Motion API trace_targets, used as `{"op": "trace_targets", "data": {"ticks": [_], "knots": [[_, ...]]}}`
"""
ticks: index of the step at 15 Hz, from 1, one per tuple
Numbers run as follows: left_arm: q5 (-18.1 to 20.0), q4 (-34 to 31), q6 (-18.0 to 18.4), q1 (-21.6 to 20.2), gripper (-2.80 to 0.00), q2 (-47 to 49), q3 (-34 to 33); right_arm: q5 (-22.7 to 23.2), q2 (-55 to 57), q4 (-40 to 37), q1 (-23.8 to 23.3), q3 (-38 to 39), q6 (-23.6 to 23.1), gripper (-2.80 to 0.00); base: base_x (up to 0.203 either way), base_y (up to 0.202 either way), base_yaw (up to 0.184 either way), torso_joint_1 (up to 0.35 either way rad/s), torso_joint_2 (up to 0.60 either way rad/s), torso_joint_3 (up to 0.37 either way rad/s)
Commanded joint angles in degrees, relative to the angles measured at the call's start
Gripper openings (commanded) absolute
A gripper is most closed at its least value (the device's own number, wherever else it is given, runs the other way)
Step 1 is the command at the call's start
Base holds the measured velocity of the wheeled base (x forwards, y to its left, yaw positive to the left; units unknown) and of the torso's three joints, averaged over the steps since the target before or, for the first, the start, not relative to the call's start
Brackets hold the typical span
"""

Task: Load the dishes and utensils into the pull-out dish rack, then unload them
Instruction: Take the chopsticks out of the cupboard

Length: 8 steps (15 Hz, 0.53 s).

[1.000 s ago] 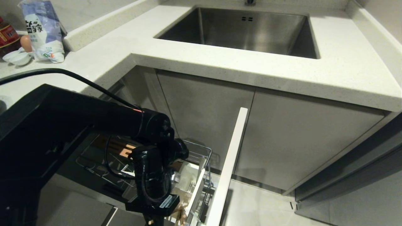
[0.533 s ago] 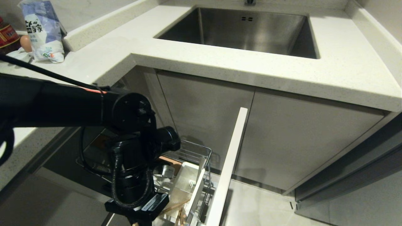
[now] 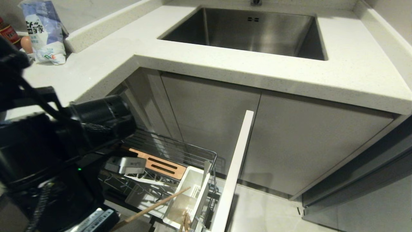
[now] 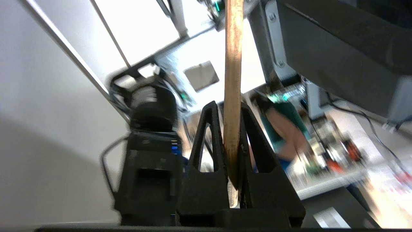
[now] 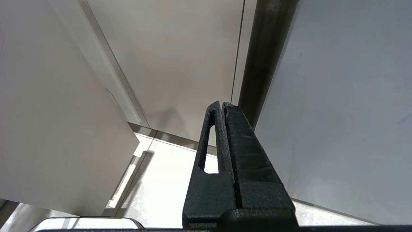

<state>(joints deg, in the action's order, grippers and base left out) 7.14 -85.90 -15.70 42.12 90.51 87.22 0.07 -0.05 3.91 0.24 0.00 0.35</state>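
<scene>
Chopstick sat pinched at one end in my left tool, its long axis slanting up toward the white caddy of the pull-out rack, while my right tool hung pressed together, parked.

A chrome wire dish rack stands pulled out of the lower cabinet beneath the tabletop, its white panel front seen edge-on. A slotted wooden strip lies across the basket, beside a white plastic utensil caddy set against the panel. One light-wood chopstick slants low across the rack, its far tip over the caddy; the left wrist view shows it pinched between the two black fingers of the left end effector. A second wooden stick rests in the caddy.
</scene>
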Motion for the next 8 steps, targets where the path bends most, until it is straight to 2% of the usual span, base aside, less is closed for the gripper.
{"op": "trace_targets", "data": {"ticks": [1, 3, 6, 7, 8], "knots": [[-3.04, -0.64, -0.06, 0.51, -2.8, -9.87, 1.54, 0.01, -0.04, 0.04, 0.02, 1.32, 0.0, -2.8, 0.0, 0.0, 0.0, 0.0, 0.0, 0.0], [-5.52, -0.87, 0.43, 1.12, -2.8, -16.93, 4.12, 0.01, -0.04, 0.04, 0.02, 1.32, 0.0, -2.8, 0.0, 0.0, 0.0, 0.0, 0.0, 0.0], [-7.11, 1.42, 3.48, 0.91, -2.8, -27.18, 9.71, 0.01, -0.04, 0.04, 0.02, 1.32, 0.0, -2.8, 0.0, 0.0, 0.0, 0.0, 0.0, 0.0], [-7.13, 3.52, 4.63, -0.33, -2.8, -30.21, 11.09, 0.01, -0.04, 0.04, 0.02, 1.32, 0.0, -2.8, 0.0, 0.0, 0.0, 0.0, 0.0, 0.0], [-6.99, 7.08, 6.35, -3.49, -2.8, -33.14, 11.92, 0.01, -0.04, 0.04, 0.02, 1.32, 0.0, -2.8, 0.0, 0.0, 0.0, 0.0, 0.0, 0.0]]}}
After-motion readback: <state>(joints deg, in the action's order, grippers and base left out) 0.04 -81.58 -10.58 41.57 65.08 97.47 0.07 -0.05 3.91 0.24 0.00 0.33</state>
